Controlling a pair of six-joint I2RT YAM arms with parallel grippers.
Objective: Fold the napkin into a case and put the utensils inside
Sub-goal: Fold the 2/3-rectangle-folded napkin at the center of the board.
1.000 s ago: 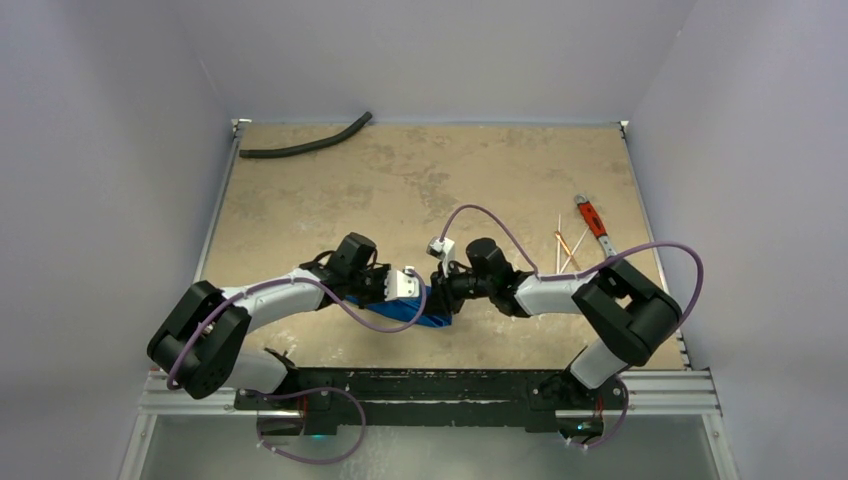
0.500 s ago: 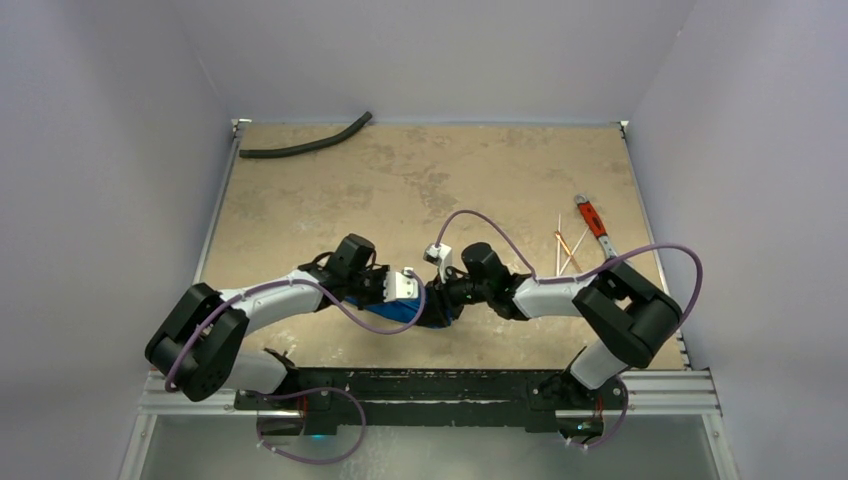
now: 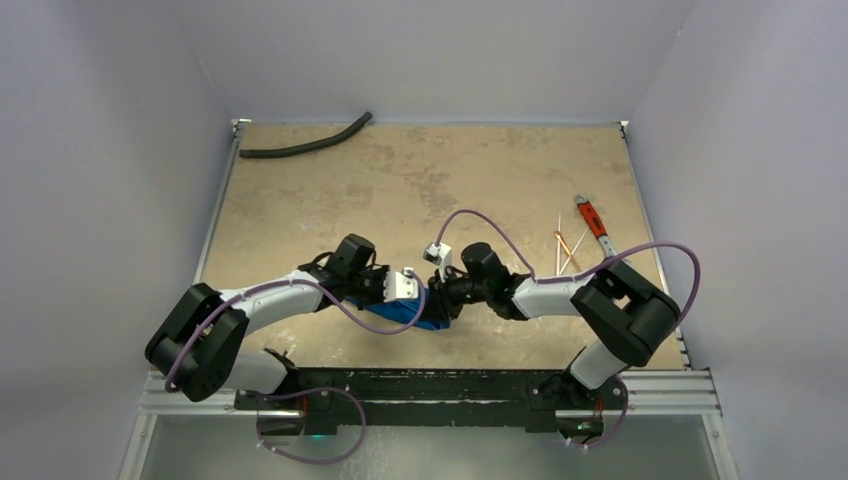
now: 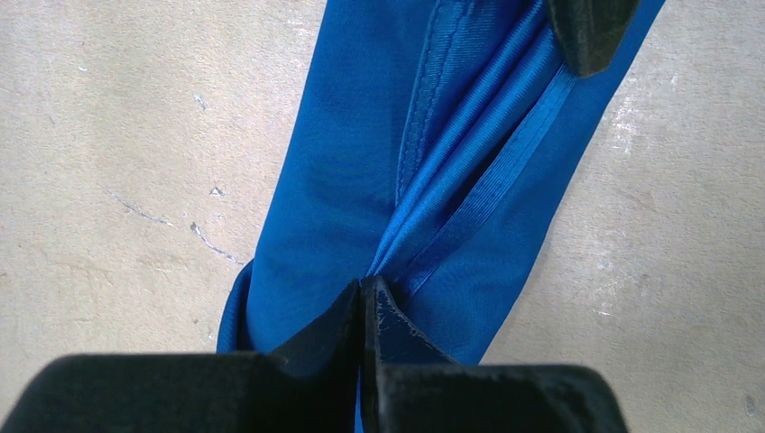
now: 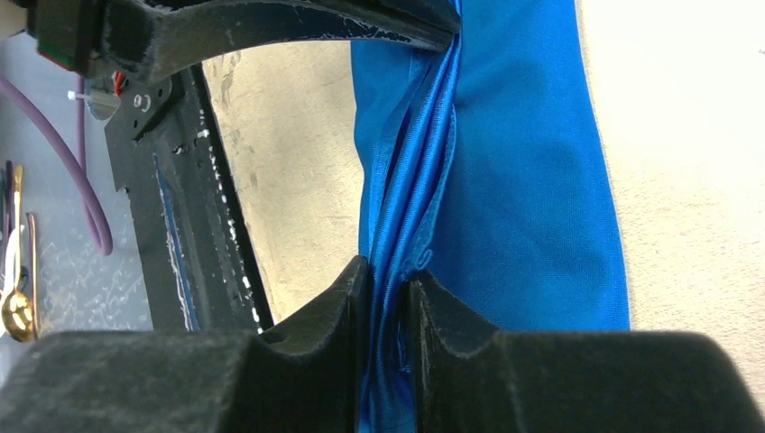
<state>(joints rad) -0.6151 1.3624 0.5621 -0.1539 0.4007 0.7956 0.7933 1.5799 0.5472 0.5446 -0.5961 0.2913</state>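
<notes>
The napkin (image 3: 424, 318) lies bunched into a narrow blue strip near the middle of the table's (image 3: 400, 190) near edge, stretched between the two arms, which meet over it from left and right; most of it is hidden under the wrists in the top view. The left gripper (image 4: 364, 296) has its jaws pressed fully together on one end of the cloth, pinching the point where several hemmed folds run together; from there the napkin (image 4: 352, 162) fans out flat on the tan surface towards the far end, where one dark finger (image 4: 591, 32) of the other arm sits on it. The right gripper (image 5: 386, 278) holds the opposite end; its jaws stand only narrowly apart, with a bundle of glossy pleats squeezed between the pads, so it has a firm grip on the cloth. In that view the napkin (image 5: 523, 180) runs straight ahead as a long band, one edge gathered into ridges, the other side smooth. The utensils (image 3: 568, 248) lie on the table well to the right of the napkin, just left of a red-handled wrench (image 3: 592, 220), apart from both grippers; a black hose (image 3: 305, 145) lies in the far left corner.
</notes>
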